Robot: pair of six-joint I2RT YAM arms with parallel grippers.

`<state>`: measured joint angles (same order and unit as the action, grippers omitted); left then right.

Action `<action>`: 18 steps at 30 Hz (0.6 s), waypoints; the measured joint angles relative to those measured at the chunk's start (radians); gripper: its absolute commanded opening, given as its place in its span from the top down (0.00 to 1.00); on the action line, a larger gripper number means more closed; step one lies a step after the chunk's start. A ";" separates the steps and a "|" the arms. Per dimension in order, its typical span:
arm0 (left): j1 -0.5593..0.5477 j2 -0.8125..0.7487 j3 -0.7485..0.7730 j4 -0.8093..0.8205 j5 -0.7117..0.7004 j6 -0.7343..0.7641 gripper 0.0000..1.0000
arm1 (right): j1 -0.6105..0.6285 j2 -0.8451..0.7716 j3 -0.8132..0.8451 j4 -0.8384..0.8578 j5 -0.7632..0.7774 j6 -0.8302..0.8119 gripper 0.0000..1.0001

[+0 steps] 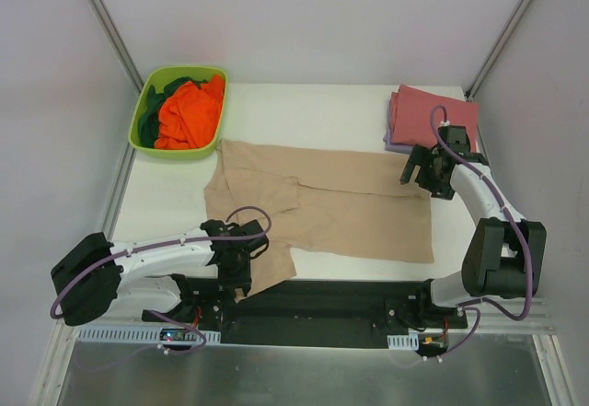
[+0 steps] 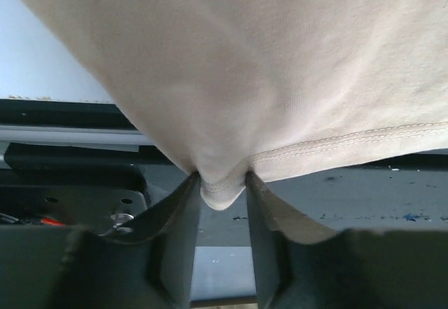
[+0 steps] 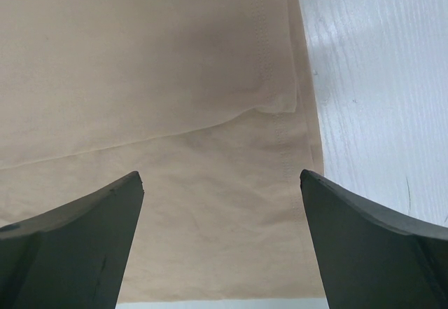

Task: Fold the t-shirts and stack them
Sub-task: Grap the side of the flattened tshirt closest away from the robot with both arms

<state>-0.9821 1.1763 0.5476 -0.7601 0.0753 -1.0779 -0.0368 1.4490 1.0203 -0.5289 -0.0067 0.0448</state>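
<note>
Gripping of the tan t-shirt (image 1: pixel 322 203) by the left hand (image 2: pixel 222 183) is recorded: in the left wrist view a small fold of hemmed cloth is seen pinched between the two fingers, which are closed on it. The pinch sits at the near left corner of the garment, at the near edge of the desk (image 1: pixel 304 111). Whether that corner is a sleeve or the bottom hem cannot be told.

The garment itself is spread flat across the middle of the desk. The right hand (image 3: pixel 222 179) is held above its right edge with the fingers wide apart and nothing between them; a stitched hem and a small turned-over corner are seen below it, just beside bare desk.

At the far right a dusty red t-shirt (image 1: pixel 433 111) is found folded on top of a lavender t-shirt (image 1: pixel 398 144). At the far left, an orange t-shirt (image 1: pixel 189 111) and a dark green t-shirt (image 1: pixel 170 84) are found unfolded in a lime-green tub (image 1: pixel 147 102).

The step in hand is judged to be the taking of hold for the first fold of the tan garment. Two shirts are judged done and two untouched.

For the next move, a matching pinch by the right hand on the right edge is judged necessary, so that both corners can be lifted together and carried over evenly. A grip on one layer only, or an uneven lift, is noted as the likely risk.
</note>
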 measured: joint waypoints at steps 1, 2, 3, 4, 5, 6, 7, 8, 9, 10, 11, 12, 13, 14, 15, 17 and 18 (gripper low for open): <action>-0.006 0.006 0.002 0.001 0.003 0.002 0.93 | 0.000 0.000 0.000 0.000 0.003 0.000 0.04; -0.011 0.010 0.003 0.002 0.008 0.003 1.00 | 0.000 -0.001 -0.002 0.000 0.008 0.000 0.04; -0.017 0.013 0.004 0.005 0.016 0.005 1.00 | 0.000 -0.003 -0.005 0.001 0.013 0.001 0.04; -0.021 0.014 0.005 0.008 0.021 0.011 1.00 | 0.000 -0.006 -0.009 0.001 0.018 0.004 0.04; -0.029 0.014 0.007 0.013 0.022 0.018 1.00 | 0.000 -0.016 -0.020 0.004 0.024 0.009 0.04; -0.034 0.014 0.010 0.014 0.022 0.023 1.00 | 0.000 -0.031 -0.034 0.001 0.028 0.018 0.04; -0.037 0.013 0.016 0.013 0.022 0.028 1.00 | 0.000 -0.051 -0.050 -0.004 0.029 0.031 0.03; -0.039 0.012 0.026 0.011 0.021 0.036 1.00 | 0.000 -0.077 -0.066 -0.011 0.029 0.047 0.03; -0.039 0.008 0.039 0.010 0.020 0.043 1.00 | 0.000 -0.107 -0.082 -0.018 0.027 0.062 0.04; -0.040 0.002 0.050 0.011 0.018 0.050 1.00 | 0.001 -0.135 -0.097 -0.024 0.023 0.073 0.04; -0.040 -0.008 0.065 0.013 0.016 0.057 1.00 | 0.001 -0.174 -0.121 -0.029 0.021 0.086 0.04; -0.039 -0.021 0.080 0.014 0.010 0.067 1.00 | 0.002 -0.216 -0.145 -0.040 0.026 0.098 0.04; -0.040 -0.034 0.095 0.015 0.001 0.074 1.00 | 0.002 -0.261 -0.167 -0.063 0.036 0.109 0.04; -0.039 -0.047 0.109 0.015 -0.007 0.081 1.00 | 0.003 -0.307 -0.185 -0.089 0.051 0.119 0.04; -0.039 -0.058 0.124 0.016 -0.013 0.091 1.00 | 0.003 -0.350 -0.201 -0.118 0.066 0.133 0.04; -0.038 -0.079 0.148 0.026 -0.024 0.113 1.00 | 0.003 -0.426 -0.230 -0.174 0.088 0.161 0.04; -0.037 -0.087 0.157 0.031 -0.027 0.124 1.00 | 0.003 -0.457 -0.247 -0.198 0.095 0.182 0.04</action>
<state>-1.0191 1.0893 0.7044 -0.7288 0.0486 -0.9535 -0.0341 0.9920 0.7734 -0.7269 0.0883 0.2264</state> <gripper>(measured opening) 0.011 0.966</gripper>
